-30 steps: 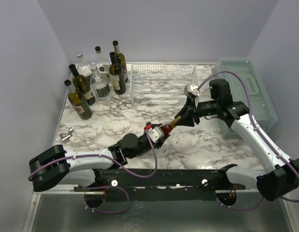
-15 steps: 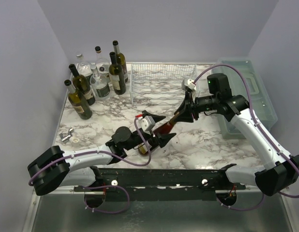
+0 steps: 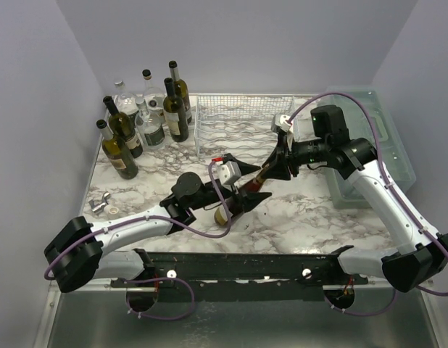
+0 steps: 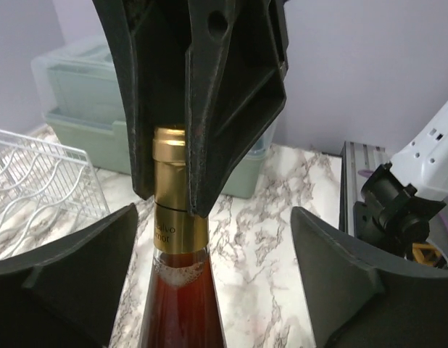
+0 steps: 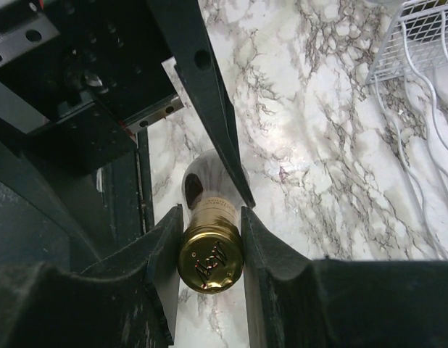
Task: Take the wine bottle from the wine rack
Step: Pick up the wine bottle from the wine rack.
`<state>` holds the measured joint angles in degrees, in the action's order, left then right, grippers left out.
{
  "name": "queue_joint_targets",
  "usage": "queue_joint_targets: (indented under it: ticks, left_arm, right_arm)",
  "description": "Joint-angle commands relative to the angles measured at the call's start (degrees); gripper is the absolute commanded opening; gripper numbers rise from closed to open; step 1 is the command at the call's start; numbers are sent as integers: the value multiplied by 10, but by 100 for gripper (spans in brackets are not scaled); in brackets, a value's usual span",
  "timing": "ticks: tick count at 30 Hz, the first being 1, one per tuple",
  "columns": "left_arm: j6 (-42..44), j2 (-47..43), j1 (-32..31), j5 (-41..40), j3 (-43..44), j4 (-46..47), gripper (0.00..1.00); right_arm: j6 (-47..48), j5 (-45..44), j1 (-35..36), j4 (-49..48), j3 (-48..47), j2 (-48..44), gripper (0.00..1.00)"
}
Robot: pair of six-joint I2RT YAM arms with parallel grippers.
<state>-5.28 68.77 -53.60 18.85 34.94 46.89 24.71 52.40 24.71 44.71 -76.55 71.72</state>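
Note:
The wine bottle [image 3: 262, 176] hangs tilted over the marble table, off the white wire wine rack [image 3: 242, 125]. Its gold-foil neck [image 4: 169, 217] points up and to the right, and its base [image 3: 222, 215] is low near the front. My right gripper [image 3: 276, 165] is shut on the neck, with the gold cap [image 5: 209, 261] pinched between its fingers [image 5: 264, 239]. My left gripper [image 4: 209, 290] is open around the amber body [image 4: 177, 304]. Both of its fingers [image 4: 64, 283] stand apart from the glass. The rack [image 5: 427, 43] shows no bottles in its cradles.
Several upright bottles [image 3: 148, 116] stand at the back left beside the rack. A translucent green-grey plastic box [image 3: 376, 138] with a handle lies along the right edge. A small metal piece [image 3: 101, 205] lies at the front left. The black rail [image 3: 238, 264] runs along the near edge.
My left gripper opened and let go of the bottle's body, then moved a little further from the near edge. My right gripper kept its hold on the neck and shifted slightly up and left.

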Motion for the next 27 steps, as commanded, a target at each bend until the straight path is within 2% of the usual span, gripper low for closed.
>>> queue_joint_targets:
  ticks: [1,8,13,14,17,21,23,25,27]
  left_arm:
    - [43,23,3,19,42,-94,81]
    - [50,43,3,-3,66,-115,69]
    - [50,55,3,-5,80,-120,48]
    - [50,56,3,-5,81,-122,40]
    - [50,54,3,-3,82,-130,2]
    - [57,39,3,-13,72,-132,0]
    - [64,27,2,-28,65,-132,0]
    - [64,13,2,-44,58,-132,0]
    - [63,-4,2,-53,52,-132,0]
  right_arm:
    - [10,-8,4,-17,-36,-5,0]
    - [11,-11,8,-14,-36,-3,0]
    - [10,-15,11,-14,-35,-2,0]
    - [10,-16,10,-14,-35,-2,0]
    - [12,-18,11,-14,-30,-3,0]
    - [9,-16,11,-17,-21,-7,2]
    - [5,-13,11,-19,-16,-11,20]
    - [-2,-9,11,-30,-8,-23,46]
    - [-13,-2,11,-37,-4,-31,67]
